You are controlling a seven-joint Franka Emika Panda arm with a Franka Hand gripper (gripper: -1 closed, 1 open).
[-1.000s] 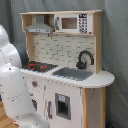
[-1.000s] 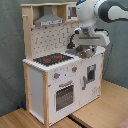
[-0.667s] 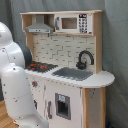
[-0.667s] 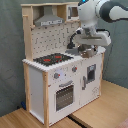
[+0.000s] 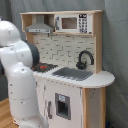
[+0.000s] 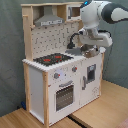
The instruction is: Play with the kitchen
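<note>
Tall white-and-wood kitchen (image 5: 75, 70) standing on a wooden floor (image 6: 100, 107) before a grey curtain (image 5: 117, 45). Seen in both exterior views. Up top: hood (image 5: 40, 25) beside a microwave (image 5: 72, 22). Below: tiled back wall, then a black stovetop (image 6: 52, 59) with red rings. In the first exterior view, grey sink (image 5: 75, 74) at centre of the surface, black faucet (image 5: 85, 59) arching behind it. On the front in the second exterior view: knobs (image 6: 56, 76) above the oven door (image 6: 64, 96).

White arm (image 5: 20, 75) filling the first exterior view's left, hiding part of the stove side. In the second exterior view, wrist bent down over the sink end, at the second exterior view's right. End effector (image 6: 89, 50) low by the surface there; clenched.
</note>
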